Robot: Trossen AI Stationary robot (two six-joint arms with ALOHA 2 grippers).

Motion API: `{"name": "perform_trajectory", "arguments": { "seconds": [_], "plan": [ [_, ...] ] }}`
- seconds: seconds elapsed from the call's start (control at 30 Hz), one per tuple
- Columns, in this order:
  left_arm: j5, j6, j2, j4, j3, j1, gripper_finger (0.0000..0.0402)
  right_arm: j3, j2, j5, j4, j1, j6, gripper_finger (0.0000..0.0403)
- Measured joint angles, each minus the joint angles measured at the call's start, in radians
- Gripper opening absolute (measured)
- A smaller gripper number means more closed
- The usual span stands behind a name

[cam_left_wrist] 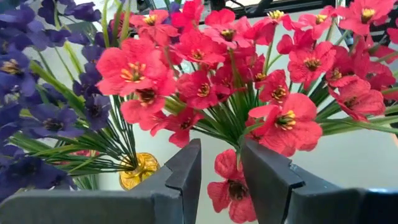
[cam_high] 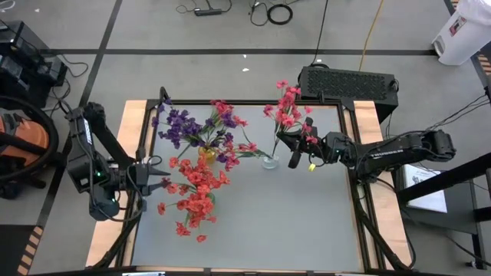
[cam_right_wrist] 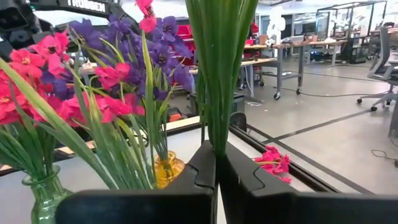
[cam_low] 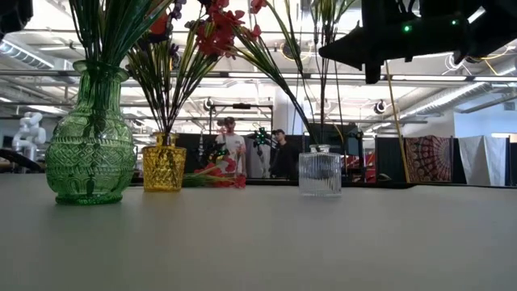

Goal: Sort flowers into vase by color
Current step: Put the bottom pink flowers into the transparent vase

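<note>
No readable writing or brand marks that I can make out except the white lettering on a black part at the top left of the right wrist view — the white container on the floor has a label, but it's too small to read.

The right gripper [cam_right_wrist: 216, 165] is clenched tight on a bundle of green stems [cam_right_wrist: 219, 74], which rise straight up out of its closed fingers. From above, that gripper [cam_high: 294, 156] sits just beside the clear vase [cam_high: 269, 161], with pink-red blossoms [cam_high: 288, 107] spreading beyond it toward the table's far edge.

The left gripper [cam_high: 157, 175] is at the left side of the table with its fingers parted, not holding anything I can see. Right in front of it is the pink-red bunch [cam_high: 196, 190]; its wrist camera shows those blossoms [cam_left_wrist: 205, 81] filling the view just past the open fingertips, purple ones [cam_left_wrist: 37, 93] off to one side and a bit of the yellow vase [cam_left_wrist: 138, 171] behind.

The low view is the only one showing all three vases standing upright — green [cam_low: 90, 133], yellow [cam_low: 164, 167] and clear [cam_low: 320, 172] — plus two people [cam_low: 250, 153] standing far back in the room. The overhead view adds the purple bunch [cam_high: 180, 126] further out from the left gripper.
</note>
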Motion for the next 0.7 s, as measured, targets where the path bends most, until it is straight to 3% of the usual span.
{"name": "perform_trajectory", "arguments": {
  "seconds": [0.53,0.7],
  "plan": [
    [0.122,0.000,0.026,0.007,0.000,0.000,0.0121,0.000,0.122,0.000,0.061,0.000,0.010,0.0001],
    [0.146,-0.006,0.026,0.007,0.000,0.000,0.0121,0.000,0.148,0.000,0.088,0.000,0.009,0.0022]
  ]
}}
